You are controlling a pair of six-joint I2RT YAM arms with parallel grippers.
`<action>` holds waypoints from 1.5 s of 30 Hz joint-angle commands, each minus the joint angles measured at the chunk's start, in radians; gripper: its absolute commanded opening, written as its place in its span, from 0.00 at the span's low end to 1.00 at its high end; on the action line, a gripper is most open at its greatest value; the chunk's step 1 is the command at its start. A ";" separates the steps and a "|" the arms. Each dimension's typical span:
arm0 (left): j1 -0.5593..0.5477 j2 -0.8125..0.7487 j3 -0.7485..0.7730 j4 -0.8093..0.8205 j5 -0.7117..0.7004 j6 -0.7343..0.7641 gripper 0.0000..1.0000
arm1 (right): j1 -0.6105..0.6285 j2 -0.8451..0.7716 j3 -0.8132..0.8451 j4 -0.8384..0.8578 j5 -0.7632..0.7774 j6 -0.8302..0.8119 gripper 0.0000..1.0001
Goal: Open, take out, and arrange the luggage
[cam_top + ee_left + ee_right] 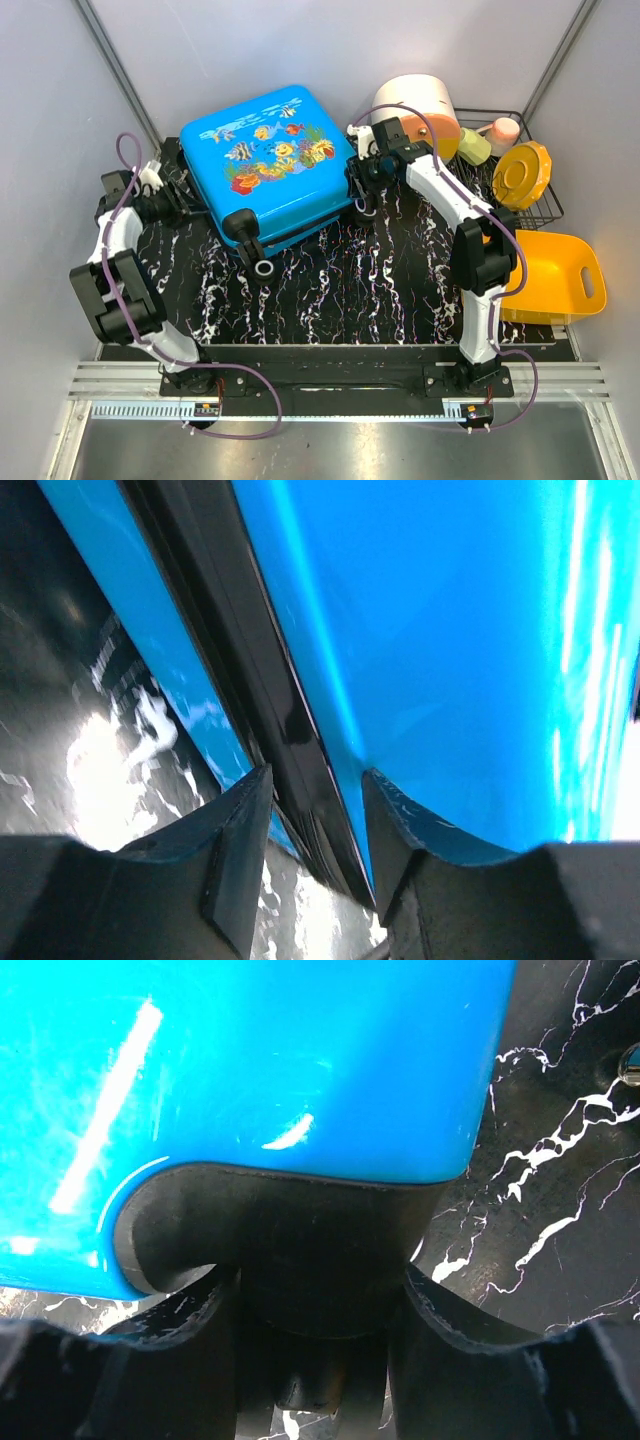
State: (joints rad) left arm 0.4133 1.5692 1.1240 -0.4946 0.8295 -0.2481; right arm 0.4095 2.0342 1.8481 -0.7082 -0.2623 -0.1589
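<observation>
Black marbled table [380, 290] with closed blue fish-print luggage [270, 160] lying flat at the rear left, 2 grippers on it.
At the right edge sits a yellow basin [565, 275], well apart from the luggage; a white-and-orange round box [415, 100] stands just behind its right corner. On its left side the left gripper [315, 780] is clamped across the black seam trim [300, 730]; the right gripper [320, 1280] grasps the black wheel housing [290, 1230].

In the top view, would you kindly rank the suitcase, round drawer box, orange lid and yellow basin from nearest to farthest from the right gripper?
1. suitcase, against the right gripper.
2. round drawer box, just behind.
3. orange lid, in the wire basket.
4. yellow basin, near right.
</observation>
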 commanded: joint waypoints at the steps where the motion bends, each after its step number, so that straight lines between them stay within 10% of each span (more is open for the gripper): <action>1: -0.031 0.116 0.141 0.128 -0.007 -0.039 0.43 | 0.107 0.014 0.045 0.001 -0.204 -0.010 0.00; 8: -0.034 0.281 0.411 0.118 0.000 -0.083 0.39 | 0.176 0.089 0.226 0.098 -0.123 0.154 0.00; 16: -0.028 -0.031 0.364 -0.139 -0.024 0.329 0.81 | 0.118 0.049 0.323 0.069 0.008 0.104 0.00; 23: -0.031 -0.215 0.323 -0.379 -0.032 0.544 0.87 | 0.111 -0.020 0.254 0.013 0.017 0.065 0.00; 25: -0.030 -0.236 0.327 -0.409 -0.027 0.575 0.88 | 0.111 -0.022 0.258 -0.022 0.020 0.056 0.25; 27: -0.031 -0.236 0.353 -0.462 -0.014 0.596 0.89 | 0.111 -0.003 0.270 -0.087 0.028 0.023 0.75; 30: -0.039 -0.235 0.398 -0.513 0.010 0.621 0.93 | 0.112 0.009 0.275 -0.158 0.077 0.006 0.99; 45: -0.183 -0.327 0.418 -0.544 -0.079 0.688 0.99 | 0.124 -0.134 -0.047 -0.042 0.112 0.019 0.98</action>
State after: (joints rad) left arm 0.2600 1.2797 1.5036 -1.0492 0.7742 0.4007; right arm 0.5213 1.9457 1.8172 -0.8242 -0.1925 -0.1333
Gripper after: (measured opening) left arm 0.988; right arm 0.993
